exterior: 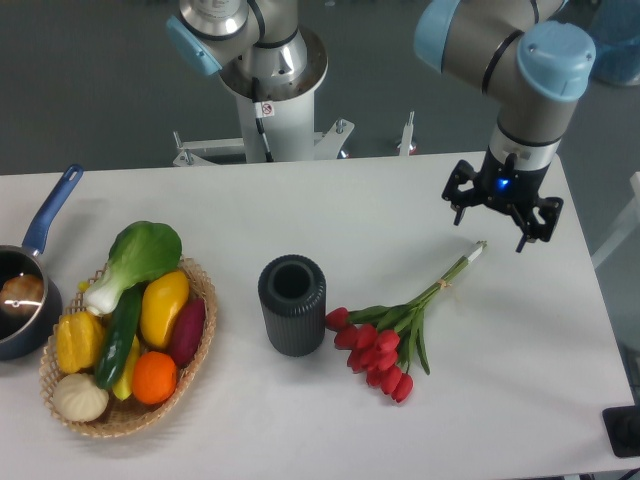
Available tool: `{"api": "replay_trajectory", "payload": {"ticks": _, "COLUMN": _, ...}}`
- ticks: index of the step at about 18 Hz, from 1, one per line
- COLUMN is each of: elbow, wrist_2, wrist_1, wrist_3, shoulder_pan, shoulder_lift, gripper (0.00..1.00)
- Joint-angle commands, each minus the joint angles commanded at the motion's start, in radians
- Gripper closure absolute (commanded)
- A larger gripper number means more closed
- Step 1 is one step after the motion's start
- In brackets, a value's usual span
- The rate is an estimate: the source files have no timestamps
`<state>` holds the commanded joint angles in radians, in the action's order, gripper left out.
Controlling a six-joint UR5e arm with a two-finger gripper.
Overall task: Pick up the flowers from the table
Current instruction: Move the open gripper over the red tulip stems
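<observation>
The flowers (pixel 400 330) lie flat on the white table (pixel 400 200), right of centre: a bunch of closed red tulips with heads toward the front and green stems running up right to pale ends near the gripper. My gripper (pixel 503 215) hangs above the table at the right, just up and right of the stem ends, apart from them. Its black fingers are spread open and hold nothing.
A dark ribbed vase (pixel 292 304) stands just left of the tulip heads. A wicker basket (pixel 205 330) of vegetables and fruit sits front left. A blue-handled pot (pixel 25 290) is at the left edge. The robot base (pixel 272 90) stands behind the table.
</observation>
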<state>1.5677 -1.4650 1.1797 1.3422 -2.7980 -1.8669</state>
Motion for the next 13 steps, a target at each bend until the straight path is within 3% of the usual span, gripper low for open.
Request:
{"api": "replay_trajectory", "payload": {"ticks": 7, "elbow": 0.011, "wrist_2": 0.009, "wrist_1": -0.008, "wrist_3": -0.012, "shoulder_pan": 0.095, "shoulder_lift": -0.005, "gripper": 0.0}}
{"api": "replay_trajectory", "payload": {"ticks": 11, "elbow": 0.129, "wrist_2": 0.015, "wrist_1": -0.095, "wrist_3": -0.015, "shoulder_pan": 0.101, "shoulder_lift": 0.015, "gripper": 0.0}}
{"api": "replay_trajectory", "payload": {"ticks": 13, "elbow": 0.138, "wrist_2": 0.017, "wrist_1": -0.097, "wrist_3": -0.073, "shoulder_pan": 0.104, "shoulder_lift": 0.029, "gripper": 0.0}}
